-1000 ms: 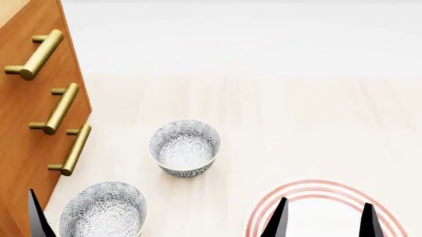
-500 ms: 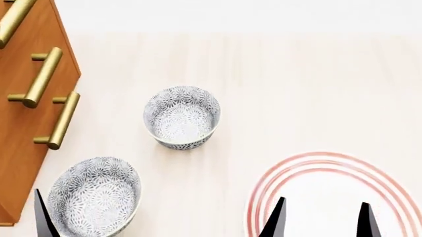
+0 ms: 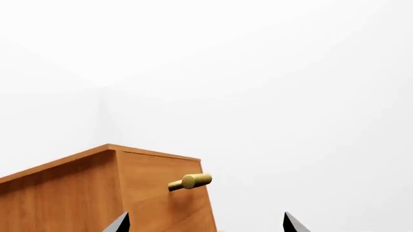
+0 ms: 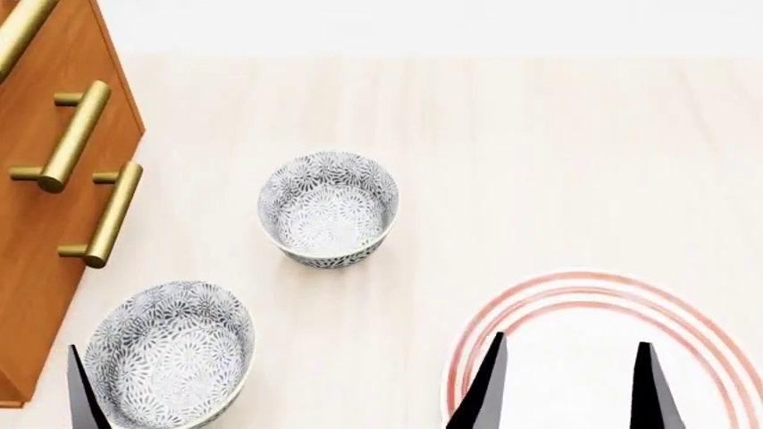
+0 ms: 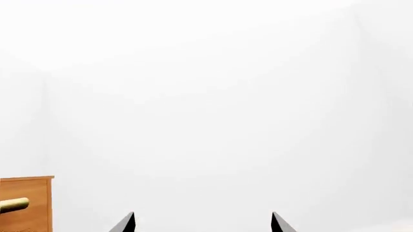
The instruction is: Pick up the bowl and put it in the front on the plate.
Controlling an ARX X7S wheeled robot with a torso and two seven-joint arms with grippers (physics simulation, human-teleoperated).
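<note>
Bowl: the bowl (image 4: 329,208) sits upright on the pale wood counter (image 4: 549,161), at about 11 o'clock from the head view's centre, untouched.
Second bowl: an identical bowl (image 4: 173,353) sits at 7 o'clock, near the cabinet.
Plate: the plate (image 4: 716,357) with red rings lies at 5 o'clock, well apart from both bowls (partly cut off by the frame edge).
Cabinet: the wooden cabinet (image 4: 48,232) with brass handles (image 4: 74,134) stands at 9 o'clock.
Right hand: the right hand (image 4: 565,389) hovers over the plate, fingers spread, empty.
Left hand: the left hand (image 3: 205,223) shows spread tips, released, holding nothing.
</note>
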